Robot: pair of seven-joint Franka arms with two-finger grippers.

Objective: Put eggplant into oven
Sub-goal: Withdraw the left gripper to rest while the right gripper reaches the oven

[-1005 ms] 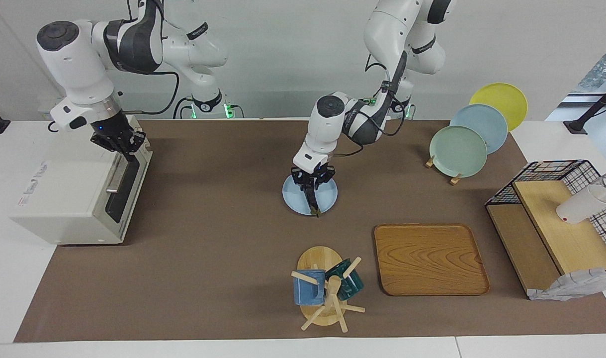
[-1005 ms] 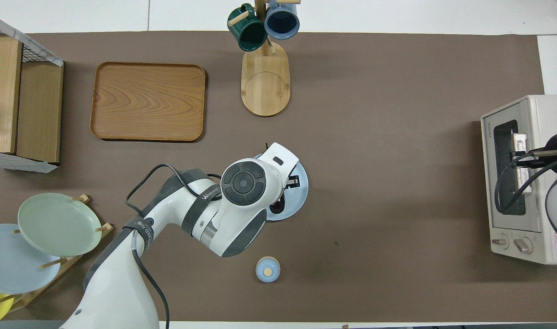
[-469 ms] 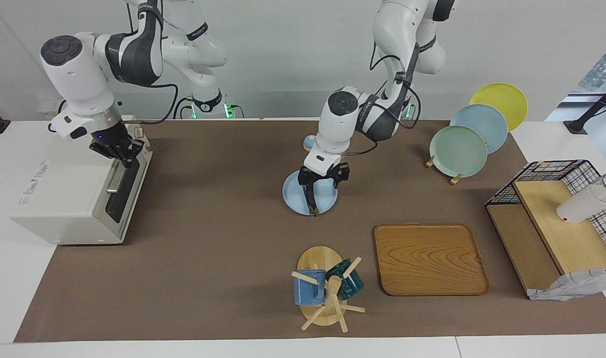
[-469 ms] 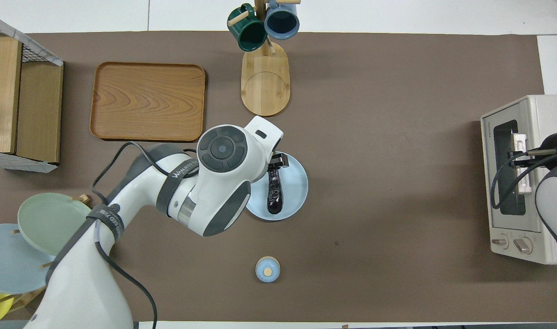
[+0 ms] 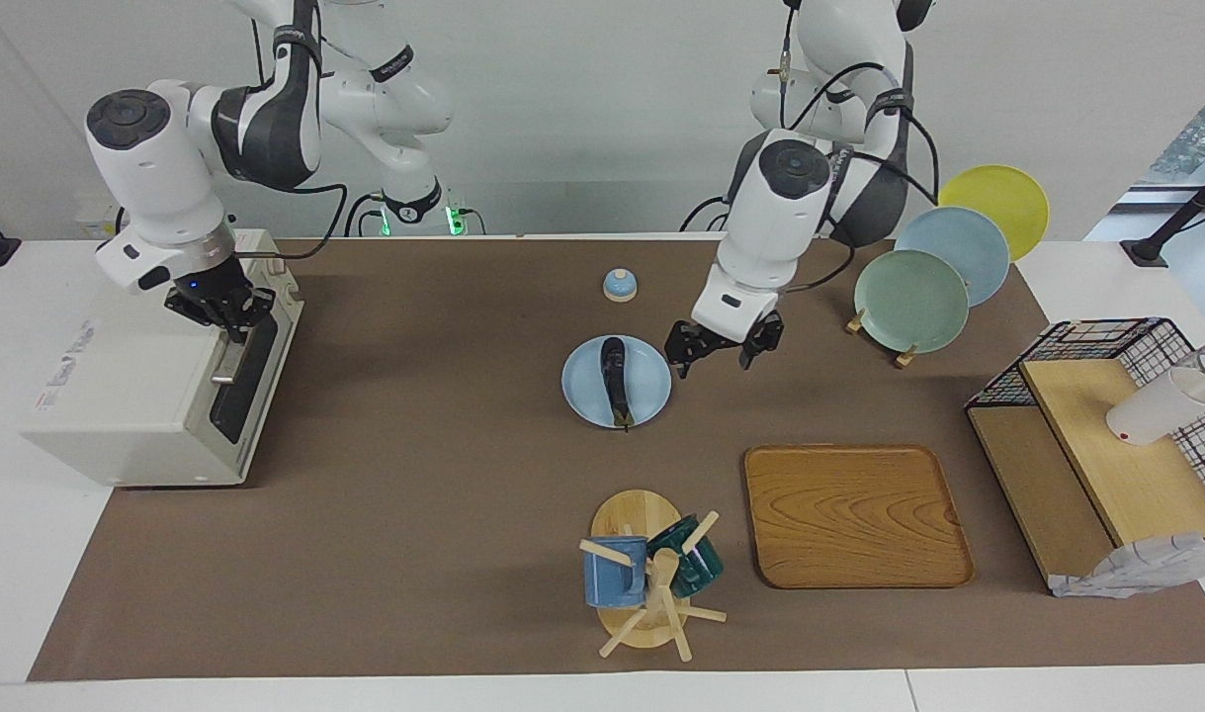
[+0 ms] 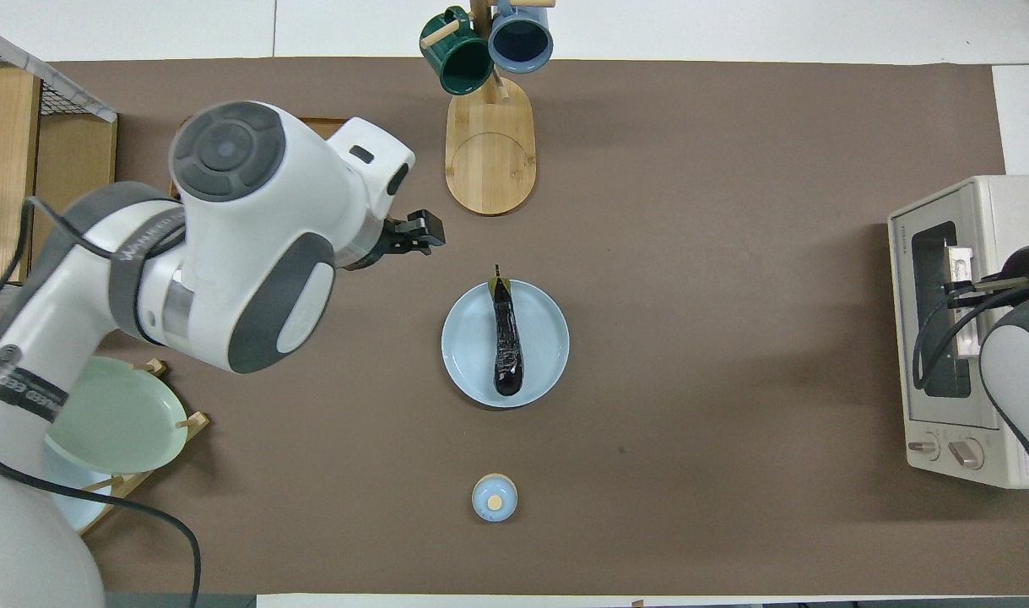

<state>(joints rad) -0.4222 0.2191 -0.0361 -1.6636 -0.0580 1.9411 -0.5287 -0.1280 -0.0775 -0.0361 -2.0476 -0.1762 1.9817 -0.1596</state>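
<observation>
We see the eggplant (image 5: 614, 380) lying on a pale blue plate (image 5: 651, 396) near the middle of the tabletop, its green stem tip pointing away from the robots and reaching just over the plate's rim. Nothing touches it.

Our left gripper (image 5: 723, 352) hangs in the air over bare brown mat beside the plate, toward the left arm's end of the table, its fingers spread apart and holding nothing. In the overhead view the left arm's bulky wrist covers part of the wooden tray (image 5: 856, 514), which lies closer to the tabletop's edge farthest from the robots.

Our right gripper (image 5: 228, 309) is at the oven (image 5: 128, 396), which stands at the right arm's end of the tabletop with its dark glass door facing the middle of the table. The gripper's fingers are clenched at the top of the door by the silver bar handle (image 5: 228, 358); we cannot tell whether they actually pinch it. The door looks closed or very nearly so.

A small blue domed lid with a wooden knob (image 5: 619, 285) sits near the robots' edge of the tabletop. A wooden mug tree (image 5: 651, 583) with a blue and a green mug stands by the edge farthest from the robots.
</observation>
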